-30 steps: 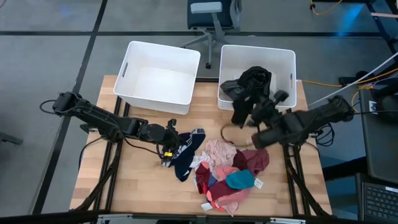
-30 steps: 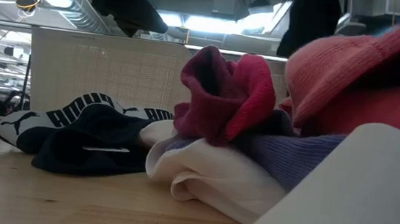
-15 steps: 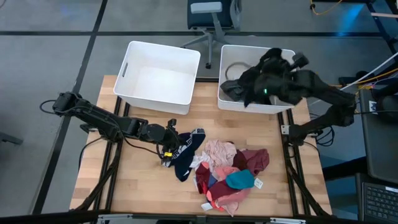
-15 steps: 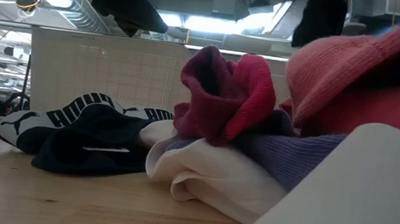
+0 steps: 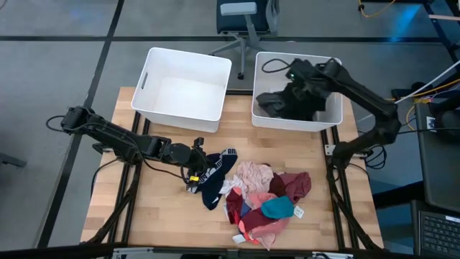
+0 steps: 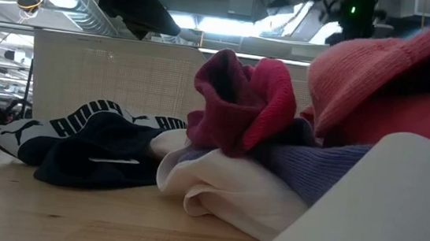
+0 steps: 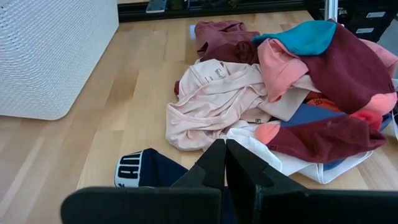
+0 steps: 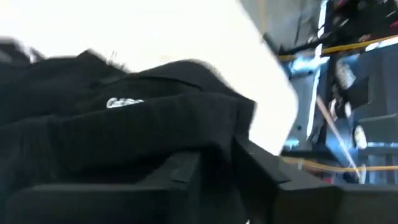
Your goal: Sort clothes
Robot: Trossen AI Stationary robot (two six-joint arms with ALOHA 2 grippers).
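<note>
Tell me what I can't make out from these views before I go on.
- Right gripper: high view, dark fingers merge with the black clothes in the right bin; right wrist view is blurred. Grip unclear.
- Pile: top garments hide those beneath.
- Left bin: low view shows only its wall.

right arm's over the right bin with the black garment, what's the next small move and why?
Probably open the right tool fully and lift clear. It is above the right bin with the black garment still hanging at its opening fingers, so the drop looks under way. The left tool waits shut at the navy garment beside the pile.
</note>
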